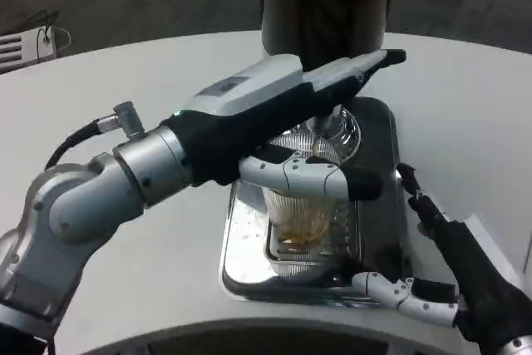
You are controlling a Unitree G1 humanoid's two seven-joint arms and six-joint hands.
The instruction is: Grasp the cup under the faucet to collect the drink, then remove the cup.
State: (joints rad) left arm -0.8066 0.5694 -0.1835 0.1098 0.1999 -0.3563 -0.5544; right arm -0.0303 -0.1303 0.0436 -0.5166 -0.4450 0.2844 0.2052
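Left hand is open above the cup on the tray under the tap.

The clear cup [303, 218] stands on the shiny tray [241, 263] at the near edge of the round white table [125, 81], with a little brown drink inside. The left hand [307, 147] spreads its fingers [291, 174] above the cup. The big dark drink tank [324, 6] stands behind, its tap [332, 118] above the cup. The right hand [432, 284] waits at the tray's right edge, fingers apart, holding nothing. The floor is dark.

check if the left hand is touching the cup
Not touching: the head view shows the left hand's fingers spread above the cup.
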